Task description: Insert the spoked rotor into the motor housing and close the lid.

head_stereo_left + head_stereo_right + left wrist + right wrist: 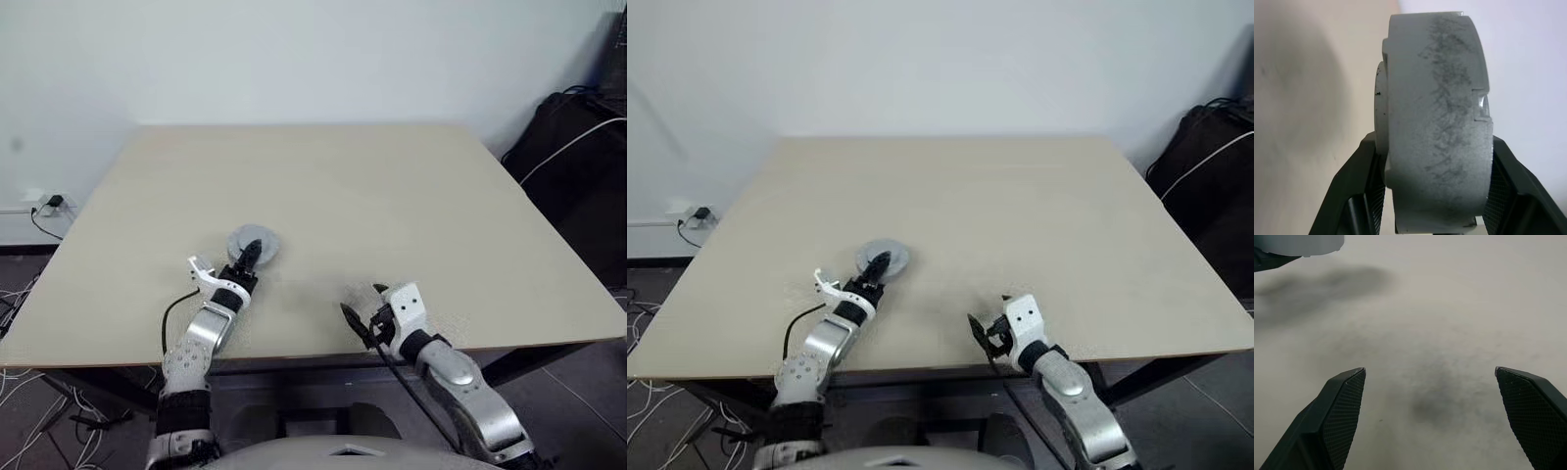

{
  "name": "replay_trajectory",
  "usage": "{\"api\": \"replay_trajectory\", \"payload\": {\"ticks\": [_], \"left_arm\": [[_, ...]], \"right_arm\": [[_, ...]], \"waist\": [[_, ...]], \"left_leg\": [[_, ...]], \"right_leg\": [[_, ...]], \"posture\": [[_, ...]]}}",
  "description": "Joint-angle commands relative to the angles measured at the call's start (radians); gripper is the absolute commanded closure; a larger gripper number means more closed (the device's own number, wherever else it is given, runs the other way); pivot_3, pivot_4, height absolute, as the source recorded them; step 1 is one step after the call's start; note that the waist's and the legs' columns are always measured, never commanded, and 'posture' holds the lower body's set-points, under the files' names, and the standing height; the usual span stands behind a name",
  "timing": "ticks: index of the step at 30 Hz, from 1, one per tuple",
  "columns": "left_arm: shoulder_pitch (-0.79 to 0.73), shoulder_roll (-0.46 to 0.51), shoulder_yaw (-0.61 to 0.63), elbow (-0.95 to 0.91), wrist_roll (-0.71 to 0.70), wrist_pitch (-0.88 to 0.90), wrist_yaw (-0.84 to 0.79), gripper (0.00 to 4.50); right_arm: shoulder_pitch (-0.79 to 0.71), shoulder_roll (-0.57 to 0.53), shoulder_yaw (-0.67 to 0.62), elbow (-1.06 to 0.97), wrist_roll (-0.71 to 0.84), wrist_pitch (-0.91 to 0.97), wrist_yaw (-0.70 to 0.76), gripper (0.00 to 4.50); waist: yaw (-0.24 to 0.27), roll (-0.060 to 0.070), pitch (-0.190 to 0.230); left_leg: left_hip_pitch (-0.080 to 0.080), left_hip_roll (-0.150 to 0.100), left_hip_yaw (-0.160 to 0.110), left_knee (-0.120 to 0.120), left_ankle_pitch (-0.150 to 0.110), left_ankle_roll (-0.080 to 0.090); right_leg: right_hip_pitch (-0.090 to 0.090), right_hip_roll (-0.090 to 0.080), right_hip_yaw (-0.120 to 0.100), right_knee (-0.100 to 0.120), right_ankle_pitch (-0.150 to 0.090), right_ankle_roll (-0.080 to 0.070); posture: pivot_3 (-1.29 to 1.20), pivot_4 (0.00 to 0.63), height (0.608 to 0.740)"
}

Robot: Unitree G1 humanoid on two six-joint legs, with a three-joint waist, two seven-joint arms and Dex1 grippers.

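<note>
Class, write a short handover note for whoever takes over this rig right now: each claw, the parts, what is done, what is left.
Left claw: shut on a grey round part, held on edge between its fingers over the table. It looks like the closed motor housing, but its inside is hidden.
Right claw: open, holding nothing, above bare table near the front edge.
Done: apparently the lid is on; no loose rotor or lid is in sight.
Left: check the closure, set the part down.

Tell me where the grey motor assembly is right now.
The grey motor assembly is clamped edge-on in the left gripper, over the table's near-left part. The right gripper stands open to its right, holding nothing.
</note>
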Motion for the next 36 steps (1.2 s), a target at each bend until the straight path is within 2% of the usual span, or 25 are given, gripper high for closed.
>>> {"api": "replay_trajectory", "payload": {"ticks": [1, 6, 12, 19, 20, 27, 33, 36], "left_arm": [[-0.099, -0.003, 0.031, 0.048, 0.035, -0.015, -0.023, 2.4], [-0.249, -0.009, 0.076, 0.269, 0.171, -0.09, 0.034, 2.4], [-0.377, -0.015, 0.137, 0.465, 0.25, -0.122, 0.024, 2.4], [-0.431, -0.012, 0.175, 0.561, 0.316, -0.115, 0.017, 2.4], [-0.429, -0.013, 0.179, 0.559, 0.319, -0.106, 0.017, 2.4], [-0.315, 0.004, 0.173, 0.44, 0.344, 0.029, 0.042, 0.08], [-0.084, 0.039, 0.121, 0.158, 0.341, 0.243, 0.092, 0.03], [0.036, 0.065, 0.084, 0.003, 0.339, 0.339, 0.102, 0.03]], "right_arm": [[-0.001, 0.037, -0.03, -0.006, -0.046, -0.085, -0.019, 0.0], [0.027, 0.075, -0.035, -0.046, -0.073, -0.048, -0.028, 0.0], [0.039, 0.101, -0.037, -0.093, -0.103, 0.035, -0.044, 0.0], [0.051, 0.126, -0.032, -0.161, -0.127, 0.113, -0.055, 0.0], [0.053, 0.126, -0.036, -0.159, -0.127, 0.114, -0.053, 0.0], [0.064, 0.135, -0.052, -0.16, -0.121, 0.145, -0.05, 0.0], [0.053, 0.138, -0.096, -0.18, -0.068, 0.226, -0.016, 0.0], [0.055, 0.152, -0.118, -0.186, -0.048, 0.253, -0.017, 0.0]], "waist": [[0.0, -0.001, 0.0], [0.008, -0.003, 0.001], [0.009, -0.004, 0.001], [0.013, -0.005, 0.001], [0.013, -0.005, 0.001], [0.005, -0.003, -0.006], [-0.018, 0.001, -0.014], [-0.018, 0.003, -0.016]], "left_leg": [[0.0, 0.0, 0.0, 0.0, 0.0, 0.0], [0.0, 0.0, -0.001, 0.0, 0.0, 0.0], [-0.001, 0.0, -0.001, 0.0, 0.0, 0.0], [-0.001, 0.0, -0.002, 0.001, 0.0, -0.001], [-0.001, 0.0, -0.002, 0.002, 0.0, -0.001], [0.0, 0.0, -0.002, 0.002, 0.0, -0.001], [0.004, 0.001, -0.002, 0.0, -0.003, -0.001], [0.016, 0.002, -0.001, -0.005, -0.01, 0.0]], "right_leg": [[0.0, 0.0, 0.0, 0.0, 0.0, 0.0], [0.0, 0.0, 0.0, 0.0, 0.002, -0.002], [-0.001, 0.0, 0.0, 0.0, 0.002, -0.003], [0.0, 0.0, 0.0, 0.001, 0.002, -0.002], [0.0, 0.0, -0.001, 0.001, 0.003, -0.002], [0.0, -0.001, 0.0, 0.001, 0.003, -0.002], [0.003, -0.001, 0.002, 0.001, 0.002, -0.002], [0.008, -0.005, 0.003, 0.0, -0.003, -0.001]], "posture": [[0.0, 0.0, 0.74], [0.0, 0.0, 0.74], [0.0, 0.0, 0.74], [0.0, 0.0, 0.74], [0.0, 0.0, 0.74], [0.0, 0.0, 0.74], [0.0, 0.0, 0.74], [0.0, 0.0, 0.74]]}}
